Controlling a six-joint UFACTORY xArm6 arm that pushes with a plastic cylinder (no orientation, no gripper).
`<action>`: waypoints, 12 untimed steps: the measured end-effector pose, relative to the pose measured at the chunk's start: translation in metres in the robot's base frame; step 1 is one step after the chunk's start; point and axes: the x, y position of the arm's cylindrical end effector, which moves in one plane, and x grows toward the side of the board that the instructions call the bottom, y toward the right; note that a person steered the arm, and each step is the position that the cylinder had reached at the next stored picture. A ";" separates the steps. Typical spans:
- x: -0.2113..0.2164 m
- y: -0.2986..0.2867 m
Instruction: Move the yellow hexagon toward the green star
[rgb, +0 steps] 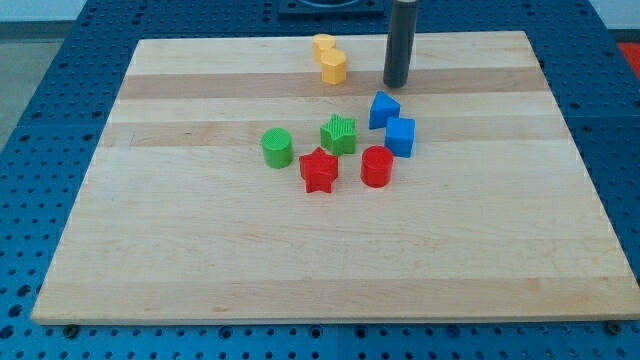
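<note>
The yellow hexagon (334, 67) lies near the view's top, at the board's far edge, touching a second yellow block (323, 45) just above it. The green star (339, 134) sits near the board's middle, below the hexagon. My tip (396, 84) is down on the board to the right of the yellow hexagon, apart from it, and above the blue blocks.
A green cylinder (277, 147) lies left of the star. A red star (319, 171) and a red cylinder (377, 166) lie below it. Two blue blocks (384, 109) (400, 136) lie to its right. The wooden board (200, 260) rests on a blue pegboard.
</note>
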 end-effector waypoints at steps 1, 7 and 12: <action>-0.022 -0.002; -0.053 -0.112; -0.040 -0.058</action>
